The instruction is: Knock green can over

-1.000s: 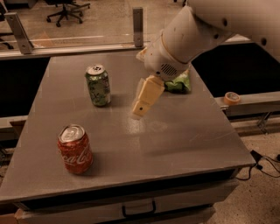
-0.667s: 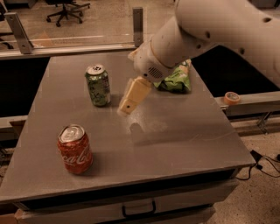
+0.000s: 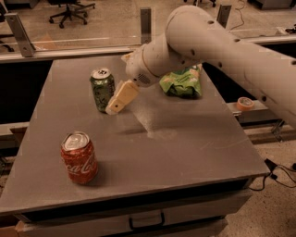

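Nearest on the grey table [image 3: 194, 152], at the near left, stands the red Coca-Cola can [image 3: 79, 158], upright and well apart from the action; it is no part of the task and should be left alone. Further in, towards the far left, the green can [image 3: 102, 89] stands upright with its silver top showing; it is not yet knocked over. The gripper [image 3: 115, 105] hangs just to the right of it, slanted down and leftward, its cream tip low against the can's right side; whether the two touch cannot be told, but the gripper is open, though it presents one pale paddle shape from this angle.

The step in hand looks like the final approach before the push. The next move calls for a sideways sweep leftward into the can; a push higher on the body would likely tip the can rather than slide it.

Beyond, at the far right, a green crinkled snack bag [image 3: 181, 82] lies partly behind the white arm [image 3: 217, 44]; the arm runs out of view at the right edge, so its base is unseen. A tape roll [image 3: 244, 103] sits off the table to the right; an office chair [image 3: 70, 10] stands farthest back, cut off by the top edge.
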`<state>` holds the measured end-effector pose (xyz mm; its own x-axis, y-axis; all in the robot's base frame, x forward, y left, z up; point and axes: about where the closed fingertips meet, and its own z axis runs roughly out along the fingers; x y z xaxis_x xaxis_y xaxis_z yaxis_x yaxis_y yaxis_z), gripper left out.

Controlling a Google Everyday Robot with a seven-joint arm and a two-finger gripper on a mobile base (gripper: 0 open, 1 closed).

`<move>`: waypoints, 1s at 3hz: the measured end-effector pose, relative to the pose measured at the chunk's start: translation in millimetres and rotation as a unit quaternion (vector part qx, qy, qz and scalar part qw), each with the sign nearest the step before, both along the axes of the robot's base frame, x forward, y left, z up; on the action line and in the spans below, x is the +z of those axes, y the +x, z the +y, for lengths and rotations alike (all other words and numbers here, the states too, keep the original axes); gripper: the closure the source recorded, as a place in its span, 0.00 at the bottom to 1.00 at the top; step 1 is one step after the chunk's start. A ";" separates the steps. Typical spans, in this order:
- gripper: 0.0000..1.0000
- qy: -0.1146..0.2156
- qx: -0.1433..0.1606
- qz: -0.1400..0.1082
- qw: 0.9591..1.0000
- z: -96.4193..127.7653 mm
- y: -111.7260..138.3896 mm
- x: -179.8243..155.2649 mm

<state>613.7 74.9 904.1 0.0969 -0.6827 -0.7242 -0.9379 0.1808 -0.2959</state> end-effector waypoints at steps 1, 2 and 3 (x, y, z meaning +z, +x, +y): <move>0.00 0.050 -0.005 0.004 0.999 13.0 23.5 -19.4; 0.00 0.105 0.007 0.001 0.994 33.9 41.4 -20.0; 0.00 0.153 0.033 -0.004 0.988 65.9 55.4 -6.2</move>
